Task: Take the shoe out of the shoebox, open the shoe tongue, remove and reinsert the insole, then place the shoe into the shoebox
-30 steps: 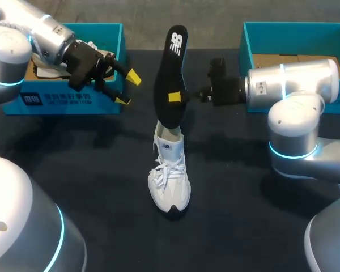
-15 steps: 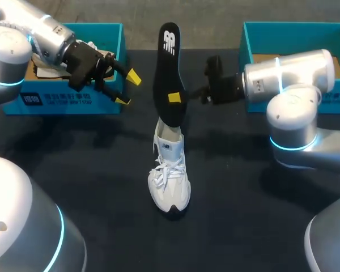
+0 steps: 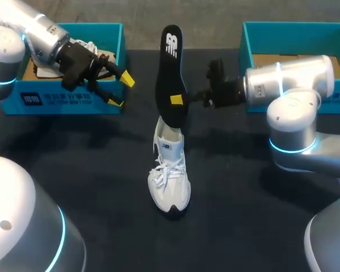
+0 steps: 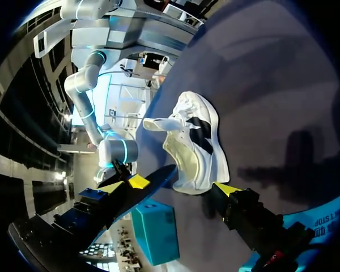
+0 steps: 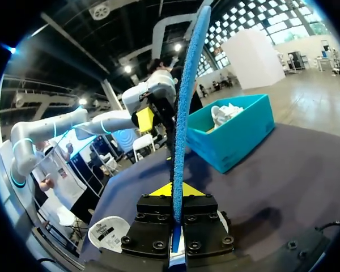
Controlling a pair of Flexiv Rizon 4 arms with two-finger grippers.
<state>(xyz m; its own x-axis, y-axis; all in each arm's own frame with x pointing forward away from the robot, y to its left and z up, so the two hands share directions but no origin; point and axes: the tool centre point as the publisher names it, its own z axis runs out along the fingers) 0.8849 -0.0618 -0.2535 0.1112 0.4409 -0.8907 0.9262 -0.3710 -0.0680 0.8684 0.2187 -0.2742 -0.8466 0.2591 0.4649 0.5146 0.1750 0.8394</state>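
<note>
From above, the black insole [image 3: 171,79] stands upright over the white shoe [image 3: 170,175] at mid-table, pinched low by the right gripper [image 3: 178,100]. The left wrist shows the left gripper [image 4: 182,185] spread wide, with the shoe lying ahead of it. At the right wrist, the insole's blue edge rises from between the closed jaws.

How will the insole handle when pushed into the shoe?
Probably light and springy: pinched low by the right gripper, the insole stands tall with only a slight bend. It is thin seen edge-on, so it may buckle if pushed.
</note>
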